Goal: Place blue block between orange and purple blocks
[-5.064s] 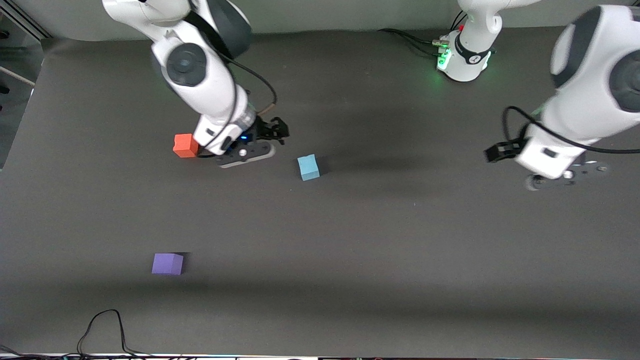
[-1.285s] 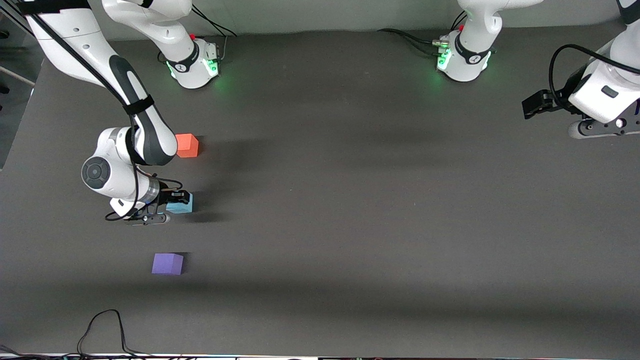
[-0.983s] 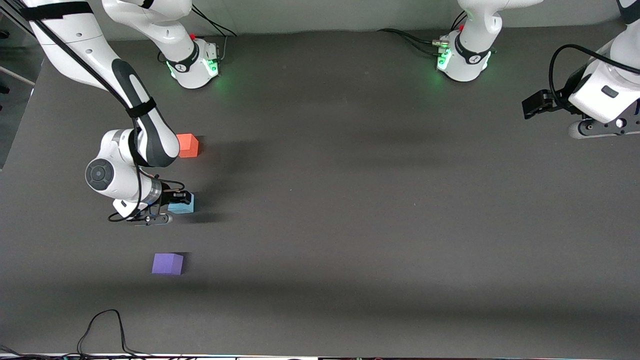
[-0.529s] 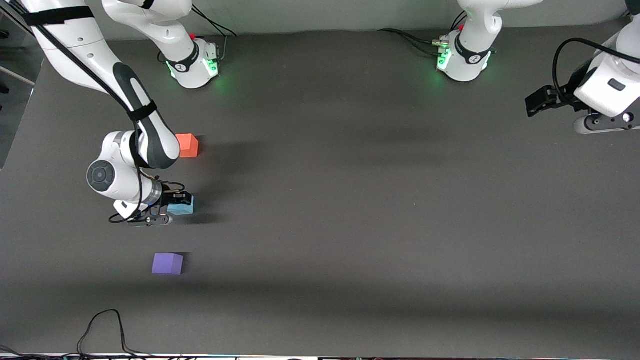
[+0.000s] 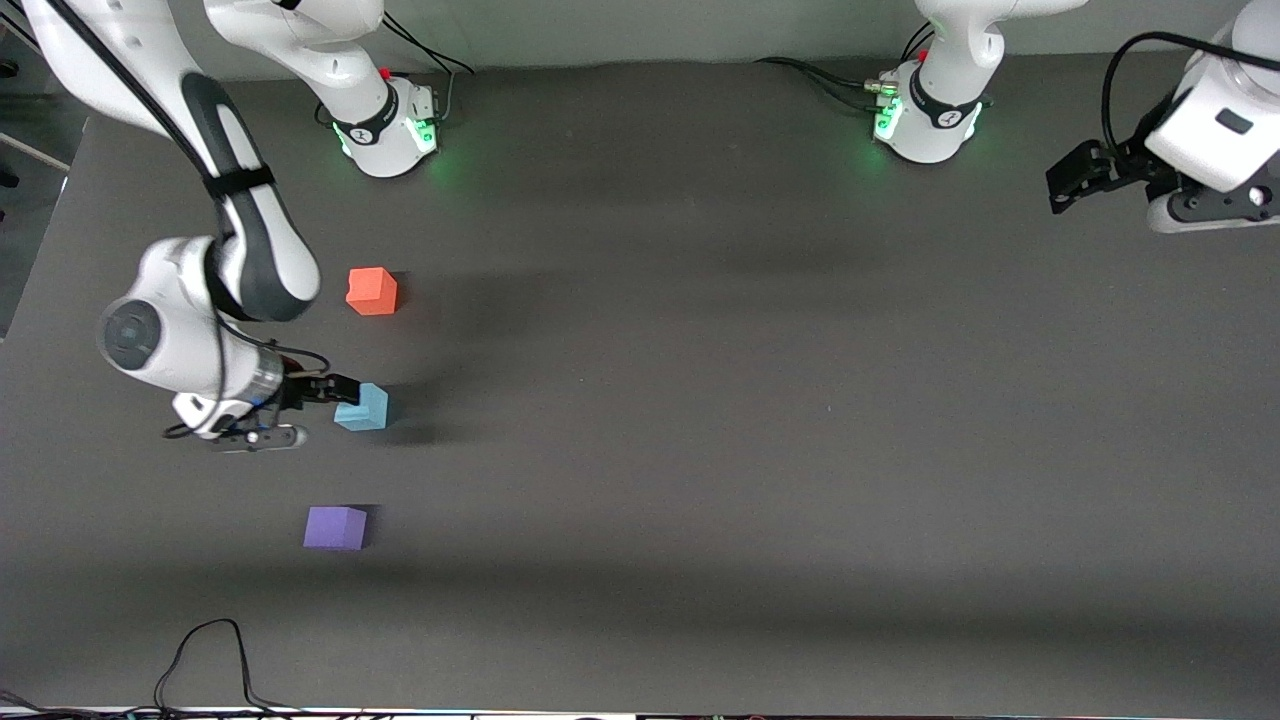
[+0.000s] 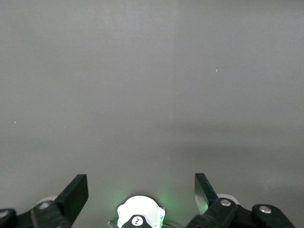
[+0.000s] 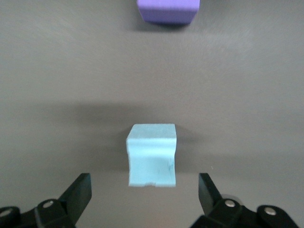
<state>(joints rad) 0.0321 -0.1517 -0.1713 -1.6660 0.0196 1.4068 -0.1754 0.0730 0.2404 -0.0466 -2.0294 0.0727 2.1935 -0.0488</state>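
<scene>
Front view showed the blue block (image 5: 363, 407) resting between orange (image 5: 372, 291) at 12 o'clock and purple (image 5: 335, 527) at 6. It looked light, soft foam, best pinched across flat sides. Right gripper (image 7: 142, 197) hung spread and empty above it; left gripper (image 5: 1072, 180) waited, spread, over the left arm's end.

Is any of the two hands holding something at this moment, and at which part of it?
Nothing is held. The right hand is open, its fingers apart from the blue block resting on the table. The left hand is open and empty over bare table.

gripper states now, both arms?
Left gripper: open, holding nothing, waiting over the left arm's end of the table.
Right gripper: open, just above the blue block, not gripping it.
</scene>
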